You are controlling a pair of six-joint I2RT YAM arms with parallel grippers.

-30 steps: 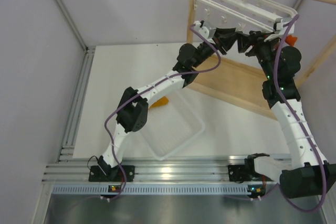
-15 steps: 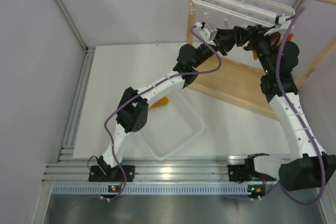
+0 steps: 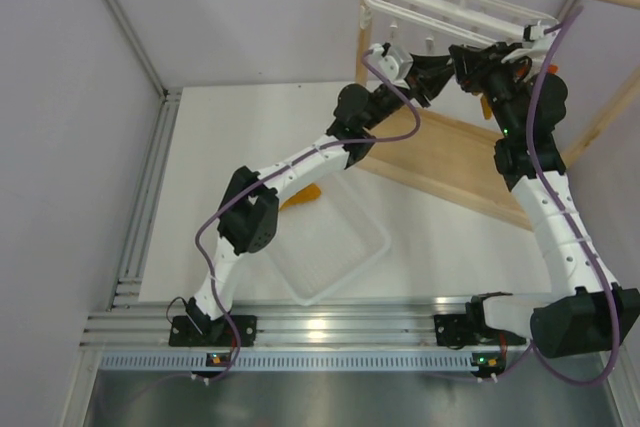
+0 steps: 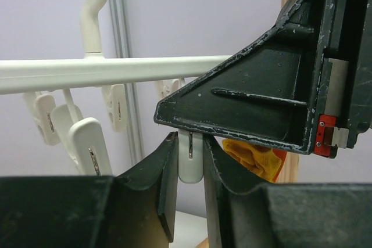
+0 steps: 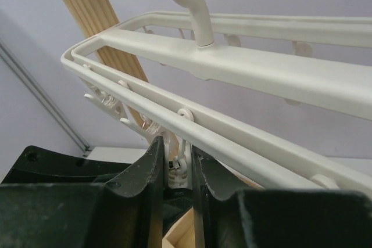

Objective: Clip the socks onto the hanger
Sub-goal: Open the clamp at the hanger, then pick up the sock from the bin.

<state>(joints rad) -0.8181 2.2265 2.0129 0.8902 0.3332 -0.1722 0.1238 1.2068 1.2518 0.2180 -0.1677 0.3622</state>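
We see one build in both arms: the left arm point(image 3: 300, 160) and the right arm point(image 3: 560, 227) are white tube-like links between chunky black joints point(image 3: 250, 222) (a small green light point(image 3: 507, 133) glows on one of the right arm's). A purple cable point(image 3: 199, 237) loops loosely along each. The left gripper point(image 4: 190, 164) has matte black fingers point(image 4: 165, 190). The right gripper point(image 5: 175, 154) is black too; from the left wrist we see its edges scuffed pale and a small red tab point(image 4: 326, 136).
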